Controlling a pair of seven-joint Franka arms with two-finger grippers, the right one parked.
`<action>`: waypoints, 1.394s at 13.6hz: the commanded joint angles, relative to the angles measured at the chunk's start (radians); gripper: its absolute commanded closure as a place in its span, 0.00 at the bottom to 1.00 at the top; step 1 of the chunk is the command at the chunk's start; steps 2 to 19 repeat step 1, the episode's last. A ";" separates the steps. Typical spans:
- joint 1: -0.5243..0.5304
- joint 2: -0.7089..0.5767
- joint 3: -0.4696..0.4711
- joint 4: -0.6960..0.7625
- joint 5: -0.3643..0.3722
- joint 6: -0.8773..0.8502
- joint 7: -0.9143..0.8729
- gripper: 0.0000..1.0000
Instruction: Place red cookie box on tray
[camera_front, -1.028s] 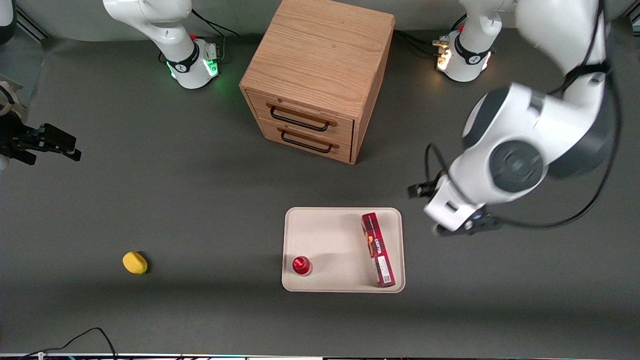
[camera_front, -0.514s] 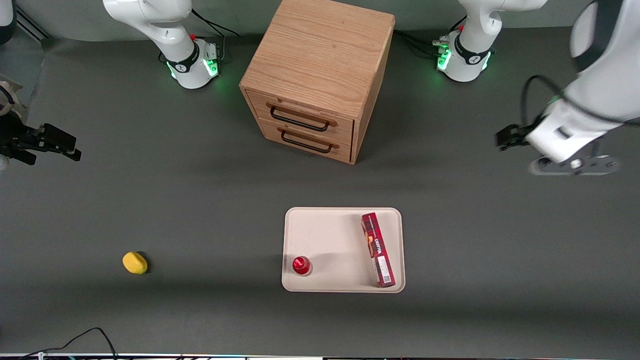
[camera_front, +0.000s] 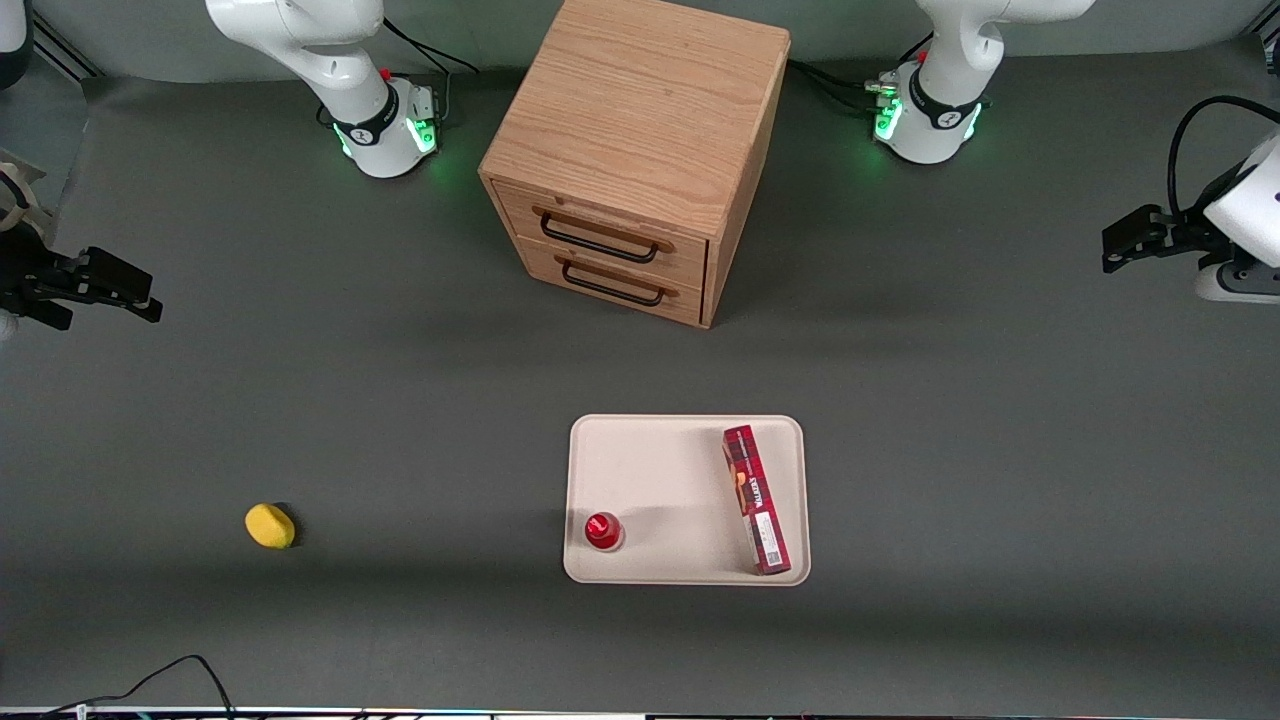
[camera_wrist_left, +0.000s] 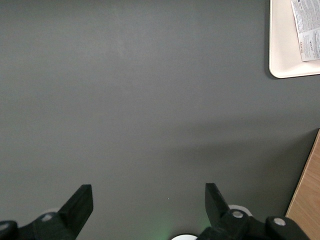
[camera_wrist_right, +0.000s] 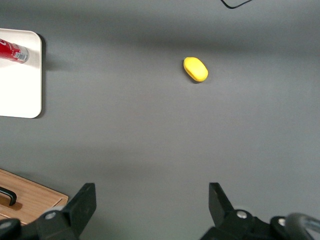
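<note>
A: Largest first. Grey table (camera_front: 1000, 480); wooden drawer cabinet (camera_front: 640, 150) between the two arm bases, both drawers closed.

B: Next, the tray (camera_front: 650, 470), nearer the front camera than the cabinet, flat on the table. In the left wrist view one rounded corner of it (camera_wrist_left: 280, 60) shows.

A: Gripper (camera_wrist_left: 148, 200): at the working arm's end of the table, raised, well apart from the tray. Fingers (camera_wrist_left: 80, 202) spread wide, nothing between them, bare table below.

B: Red cookie box (camera_front: 756, 498): lying flat on the tray, along the edge toward the working arm, slightly skewed, white label end nearest the front camera.

A: Small round red-capped item (camera_front: 603, 530) also on the tray, at its near corner toward the parked arm. Yellow lump (camera_front: 269, 525) on the table, toward the parked arm's end.
</note>
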 joint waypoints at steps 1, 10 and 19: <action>-0.015 0.001 0.011 0.012 0.004 0.006 0.009 0.00; -0.015 0.001 0.011 0.012 0.004 0.006 0.009 0.00; -0.015 0.001 0.011 0.012 0.004 0.006 0.009 0.00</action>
